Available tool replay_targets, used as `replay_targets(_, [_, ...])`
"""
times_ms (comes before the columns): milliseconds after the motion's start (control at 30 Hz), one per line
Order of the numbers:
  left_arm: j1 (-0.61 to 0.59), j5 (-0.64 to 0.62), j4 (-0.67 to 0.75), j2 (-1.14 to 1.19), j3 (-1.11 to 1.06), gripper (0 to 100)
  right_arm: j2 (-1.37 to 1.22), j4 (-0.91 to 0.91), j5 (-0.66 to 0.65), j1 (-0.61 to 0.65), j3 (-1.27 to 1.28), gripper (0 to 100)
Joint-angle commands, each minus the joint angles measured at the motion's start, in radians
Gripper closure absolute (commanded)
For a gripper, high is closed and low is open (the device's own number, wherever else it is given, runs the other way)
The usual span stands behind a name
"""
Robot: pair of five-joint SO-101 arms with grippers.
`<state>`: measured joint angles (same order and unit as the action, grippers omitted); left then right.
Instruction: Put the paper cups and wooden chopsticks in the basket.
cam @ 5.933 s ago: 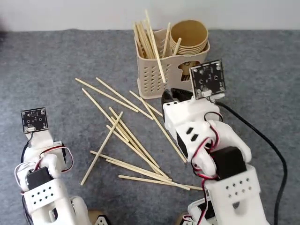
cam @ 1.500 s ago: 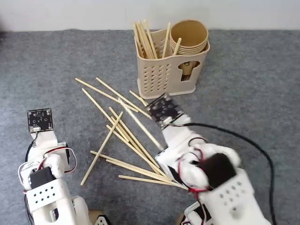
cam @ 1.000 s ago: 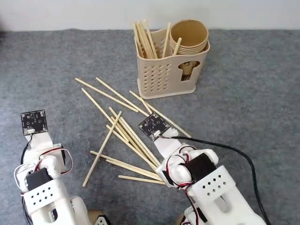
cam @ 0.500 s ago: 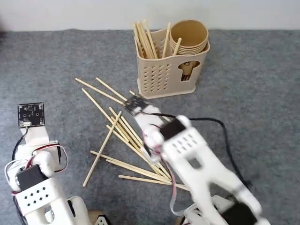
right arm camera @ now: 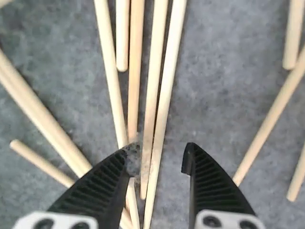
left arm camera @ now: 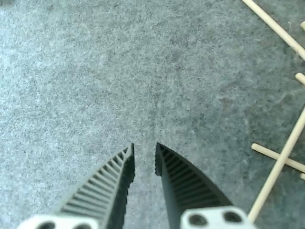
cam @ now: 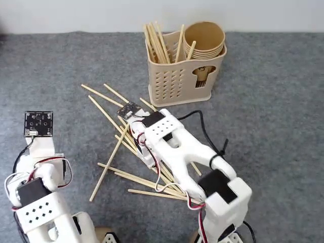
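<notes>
A beige slotted basket [cam: 178, 81] stands at the back of the grey mat, holding a stack of paper cups [cam: 204, 36] and several upright chopsticks [cam: 158, 43]. Loose wooden chopsticks [cam: 108, 163] lie scattered in front of it. My right arm [cam: 169, 142] stretches low over the middle of that pile. In the right wrist view my right gripper [right arm camera: 158, 155] is open just above the mat, with two parallel chopsticks [right arm camera: 164, 105] running between its fingers. My left gripper [left arm camera: 144, 149] hangs over bare mat, slightly open and holding nothing, with a few chopsticks [left arm camera: 280, 164] off to one side.
The left arm [cam: 39, 177] sits at the front left corner, apart from the pile. The mat [cam: 273, 101] to the right of the basket is bare carpet. A pale wall runs along the far edge behind the basket.
My right arm came away from the basket, swung left and stretched down over the loose chopsticks. The left arm only shifted slightly. The basket's contents look unchanged.
</notes>
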<state>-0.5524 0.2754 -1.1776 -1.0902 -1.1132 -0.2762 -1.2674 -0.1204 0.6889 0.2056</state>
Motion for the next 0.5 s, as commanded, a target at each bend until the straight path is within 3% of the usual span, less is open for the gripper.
replay_targets(0, [-0.006,0.009,-0.006,-0.017,0.058,93,-0.01,0.013,0.009,0.038,-0.063,83.3])
replay_targets(467, [-0.006,0.009,-0.006,-0.017,0.053,93,-0.151,0.13,0.055,0.058,-0.066,86.0])
